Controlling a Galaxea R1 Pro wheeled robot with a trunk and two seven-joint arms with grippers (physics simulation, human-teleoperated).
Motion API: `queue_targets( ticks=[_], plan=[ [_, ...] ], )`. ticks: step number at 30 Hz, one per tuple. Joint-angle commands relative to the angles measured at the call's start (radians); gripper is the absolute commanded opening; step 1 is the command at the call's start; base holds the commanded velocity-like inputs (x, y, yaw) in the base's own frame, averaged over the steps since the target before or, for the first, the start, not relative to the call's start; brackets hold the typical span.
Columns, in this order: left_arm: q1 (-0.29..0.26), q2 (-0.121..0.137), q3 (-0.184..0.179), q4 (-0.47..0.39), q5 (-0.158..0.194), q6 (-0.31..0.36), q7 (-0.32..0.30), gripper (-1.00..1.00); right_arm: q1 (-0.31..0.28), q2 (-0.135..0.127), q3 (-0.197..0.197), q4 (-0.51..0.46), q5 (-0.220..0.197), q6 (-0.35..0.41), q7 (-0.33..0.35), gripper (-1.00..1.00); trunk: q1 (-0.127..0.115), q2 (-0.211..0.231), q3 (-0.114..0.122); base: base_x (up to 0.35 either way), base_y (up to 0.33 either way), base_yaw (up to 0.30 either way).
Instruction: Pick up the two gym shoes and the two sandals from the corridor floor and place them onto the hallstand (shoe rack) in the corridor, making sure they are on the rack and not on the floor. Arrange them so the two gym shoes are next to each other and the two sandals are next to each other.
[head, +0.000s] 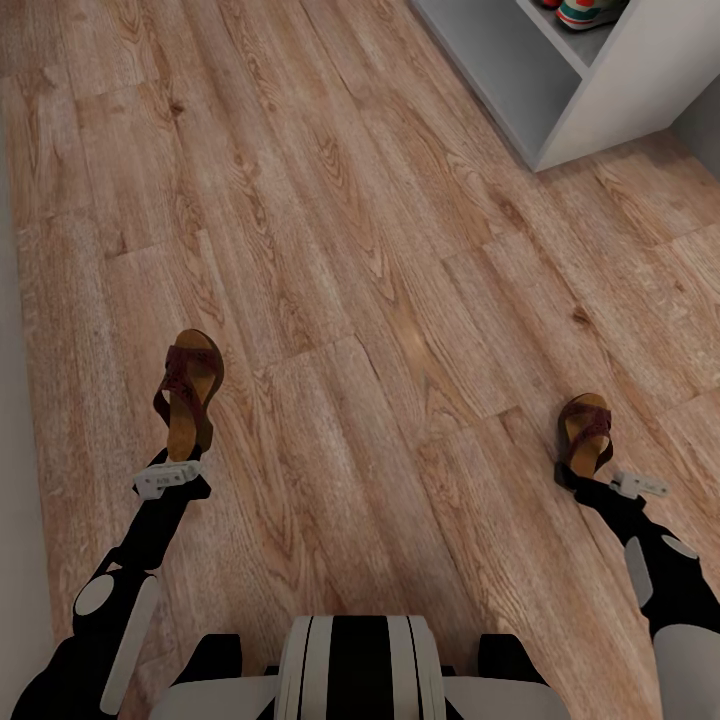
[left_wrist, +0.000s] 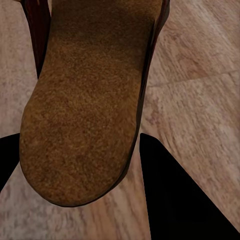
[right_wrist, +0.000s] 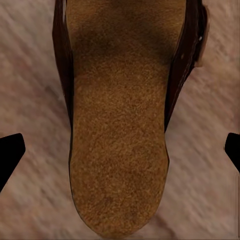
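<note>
- Two dark brown sandals sit well apart on the wood-plank corridor floor (head: 380, 250), each with a wide strap over a tan, grainy footbed: the left sandal (head: 188, 393) ahead of my left arm, the right sandal (head: 586, 432) ahead of my right.
- My left arm reaches forward and low from the shoulder, its black forearm ending at a white wrist block; my left pincer (head: 178, 462) sits at the near end of the left sandal.
- In my left wrist view the sandal's footbed (left_wrist: 90, 100) runs between my two black fingers (left_wrist: 180, 200), which stand either side of its rounded end; I cannot tell whether they press on it.
- My right arm stretches forward likewise, right pincer (head: 580, 474) at the near end of the right sandal.
- In my right wrist view the footbed (right_wrist: 120, 125) lies centred, my fingertips (right_wrist: 11, 150) spread wide and clear of its sides.
- Both sandals point lengthwise away from me, strapped ends far, rounded ends near.
- At the far right stands the grey-white hallstand (head: 600, 100), a gym shoe (head: 590, 12) partly visible on its shelf.
</note>
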Motion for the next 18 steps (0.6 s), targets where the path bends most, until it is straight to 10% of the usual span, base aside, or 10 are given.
queue_targets(
  ticks=[1, 18],
  plan=[
    [0.0, 0.0, 0.0, 0.0, -0.003, 0.0, -0.001, -1.0, 0.0, -0.003, 0.0, 0.004, 0.0, 0.0, 0.0, 1.0, 0.0, 0.0, 0.0, 0.0, 0.0, 0.0],
    [0.0, 0.0, 0.0, 0.0, -0.002, 0.0, -0.001, -1.0, -0.001, -0.03, 0.0, 0.056, -0.001, -0.032, 0.0, 1.0, 0.0, 0.0, 0.0, 0.0, 0.0, 0.0]
  ],
)
